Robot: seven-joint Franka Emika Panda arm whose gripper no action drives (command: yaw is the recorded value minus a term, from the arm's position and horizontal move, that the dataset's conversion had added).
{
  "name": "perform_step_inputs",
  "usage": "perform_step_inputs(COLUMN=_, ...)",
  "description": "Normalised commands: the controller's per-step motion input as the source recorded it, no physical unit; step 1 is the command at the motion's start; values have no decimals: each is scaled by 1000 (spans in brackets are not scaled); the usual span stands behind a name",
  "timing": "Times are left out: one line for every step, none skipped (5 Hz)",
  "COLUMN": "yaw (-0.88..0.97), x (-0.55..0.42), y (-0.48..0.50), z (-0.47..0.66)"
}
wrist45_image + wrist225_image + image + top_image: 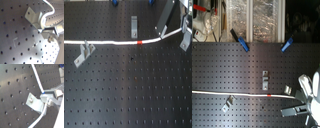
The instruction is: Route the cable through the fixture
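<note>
The white cable (114, 42) lies across the black perforated board in both exterior views, with its red band (140, 43) right of the middle in the first exterior view. My gripper (184, 35) is at the first exterior view's right edge, shut on a raised stretch of the cable. In the second wrist view the gripper (47, 97) pinches the cable (37, 79) just beside a metal bracket (35, 102). The first wrist view shows the cable (47, 11) curving around that bracket (33, 16). Whether the cable touches the bracket, I cannot tell.
Three metal brackets are bolted to the board: one at the first exterior view's left (84, 52), one behind the cable (134, 25), one near the gripper (163, 33). Two blue clamps (242, 44) (288, 44) sit on the board's far edge, with clutter beyond it, in the second exterior view.
</note>
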Motion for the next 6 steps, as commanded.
perform_step_inputs(yaw=80, x=25, y=-124, z=182)
perform_step_inputs(yaw=0, x=35, y=-157, z=168)
perform_step_inputs(yaw=0, x=16, y=-113, z=122)
perform_step_inputs(yaw=0, x=0, y=3, z=200)
perform_step_inputs(yaw=17, x=0, y=6, z=403)
perform_step_inputs(yaw=0, x=-9, y=218, z=244)
